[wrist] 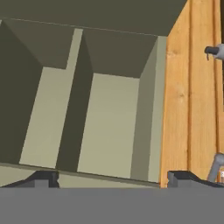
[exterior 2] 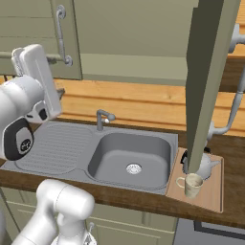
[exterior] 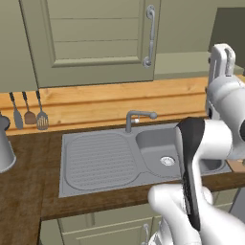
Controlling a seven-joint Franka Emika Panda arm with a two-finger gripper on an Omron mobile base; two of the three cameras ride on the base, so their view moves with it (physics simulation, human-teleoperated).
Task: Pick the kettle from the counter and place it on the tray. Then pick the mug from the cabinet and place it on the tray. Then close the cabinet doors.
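Note:
The silvery kettle [exterior 2: 205,166] and the cream mug [exterior 2: 191,185] both stand on the wooden tray [exterior 2: 215,196], on the counter [exterior 2: 119,195] to the right of the sink. The mug is in front of the kettle. One cabinet door [exterior 2: 210,81] hangs open, edge-on above the tray. The other door [exterior: 95,38] is shut. My gripper [wrist: 113,181] is open and holds nothing, raised in front of the open cabinet [wrist: 105,127]. The part of its pale shelf that I see is bare.
A grey sink [exterior 2: 129,153] with a ridged drainer [exterior: 98,160] and a tap [exterior: 136,117] lies below the arm. A tall grey cone-shaped vessel [exterior: 4,148] stands at the far left. Utensils [exterior: 29,112] hang on the wood wall.

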